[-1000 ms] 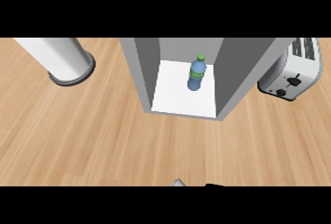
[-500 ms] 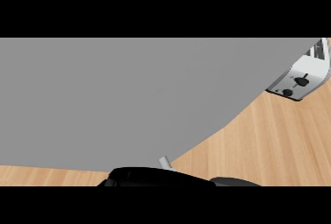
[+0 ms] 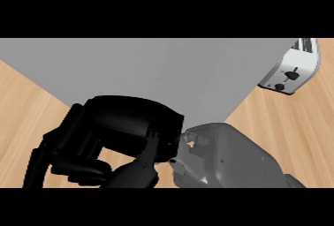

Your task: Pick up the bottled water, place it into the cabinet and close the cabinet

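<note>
One hand (image 3: 124, 137) fills the lower middle of your head view, black and very close to the camera, with its grey forearm (image 3: 228, 159) rising from the bottom edge just to the right of it. You cannot tell from this view alone whether it is the left or the right hand, since only one arm shows and it sits near the centre. Its fingers (image 3: 62, 145) hang down along the left side of the palm, curled in under it, so you cannot tell from this view whether it is holding anything. Behind the hand, a broad flat grey panel (image 3: 163, 66) covers most of the upper part of the view, its lower edges slanting in from both sides to a corner near the wrist; this looks like the cabinet's face or door, though you cannot tell which. You cannot see the bottled water anywhere: the grey panel and the hand hide whatever lies behind them. Wooden counter (image 3: 287, 119) shows at the right and at the left edge. At upper right, a silver toaster (image 3: 292, 66) stands on the counter just beside the panel's edge.
</note>
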